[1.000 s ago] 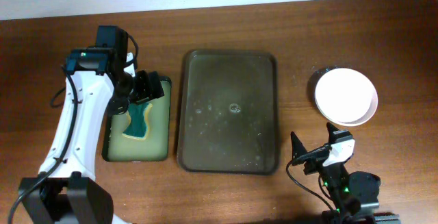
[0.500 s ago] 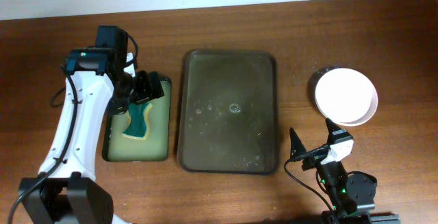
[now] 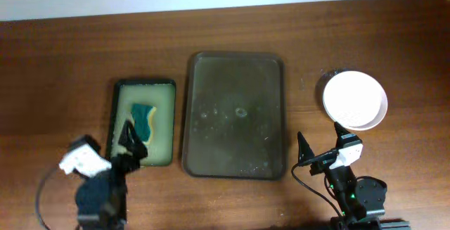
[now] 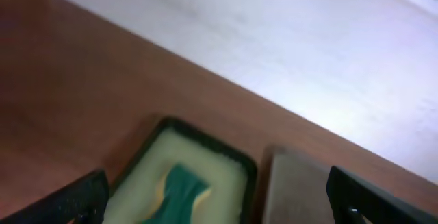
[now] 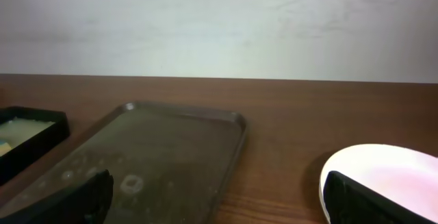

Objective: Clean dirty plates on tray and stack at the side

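Note:
The white plates (image 3: pixel 355 98) sit stacked on the table to the right of the dark brown tray (image 3: pixel 235 117), which has nothing on it. In the right wrist view the stack (image 5: pixel 390 176) is at the lower right and the tray (image 5: pixel 157 155) at the lower left. My right gripper (image 3: pixel 323 145) is open and empty near the front edge, below the plates; it also shows in the right wrist view (image 5: pixel 215 196). My left gripper (image 3: pixel 130 145) is open and empty at the front left. In its wrist view (image 4: pixel 219 196) its fingers are wide apart.
A small green-rimmed tray (image 3: pixel 144 82) with a yellowish inside stands left of the brown tray and holds a green-and-yellow sponge (image 3: pixel 143 119). Both show in the left wrist view: the tray (image 4: pixel 205 138) and the sponge (image 4: pixel 179 190). A pale wall runs behind the table.
My left arm has pulled back from over the small green-rimmed tray to the front left edge, leaving the sponge lying there. The right gripper stayed almost still.

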You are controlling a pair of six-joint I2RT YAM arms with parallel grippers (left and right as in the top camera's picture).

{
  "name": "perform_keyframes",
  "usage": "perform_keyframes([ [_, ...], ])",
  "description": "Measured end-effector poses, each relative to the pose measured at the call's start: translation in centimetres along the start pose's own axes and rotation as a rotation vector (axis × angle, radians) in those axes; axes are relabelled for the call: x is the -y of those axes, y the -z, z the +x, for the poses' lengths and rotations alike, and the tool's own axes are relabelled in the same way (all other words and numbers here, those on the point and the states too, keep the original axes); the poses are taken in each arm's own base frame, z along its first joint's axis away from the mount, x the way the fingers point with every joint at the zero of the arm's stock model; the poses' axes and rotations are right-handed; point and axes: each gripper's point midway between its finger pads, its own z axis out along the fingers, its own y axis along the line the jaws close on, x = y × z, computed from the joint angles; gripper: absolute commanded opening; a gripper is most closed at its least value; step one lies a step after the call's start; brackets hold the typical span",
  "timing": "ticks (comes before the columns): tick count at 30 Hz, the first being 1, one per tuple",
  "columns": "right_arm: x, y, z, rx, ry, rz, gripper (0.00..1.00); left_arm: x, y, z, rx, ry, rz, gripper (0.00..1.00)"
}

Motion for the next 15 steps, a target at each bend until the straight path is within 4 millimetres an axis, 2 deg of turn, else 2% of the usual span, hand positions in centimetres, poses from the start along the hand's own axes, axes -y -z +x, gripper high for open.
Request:
perform_keyframes([
  [2, 0.0, 0.0, 0.0, 0.000, 0.001, 0.000, 0.98, -2.1, 0.6, 2.4, 0.041, 0.060, -0.017, 0.99],
  [5, 0.0, 0.0, 0.1, -0.003, 0.000, 0.000, 0.98, -3.7, 1.0, 3.1, 0.134, 0.113, -0.028, 0.99],
  [7, 0.0, 0.0, 0.1, -0.003, -0.001, 0.000, 0.98, -4.1, 0.4, 3.8, 0.155, 0.125, -0.026, 0.99],
  [8, 0.0, 0.0, 0.1, -0.003, -0.001, 0.001, 0.98, -4.5, -0.2, 4.8, 0.159, 0.127, -0.028, 0.99],
  [12, 0.0, 0.0, 0.1, -0.003, 0.000, 0.001, 0.98, -3.7, 0.0, 2.8, 0.260, 0.158, 0.022, 0.99],
  [15, 0.0, 0.0, 0.1, -0.003, 0.000, 0.000, 0.98, -4.3, -0.2, 3.9, 0.221, 0.145, -0.008, 0.99],
])
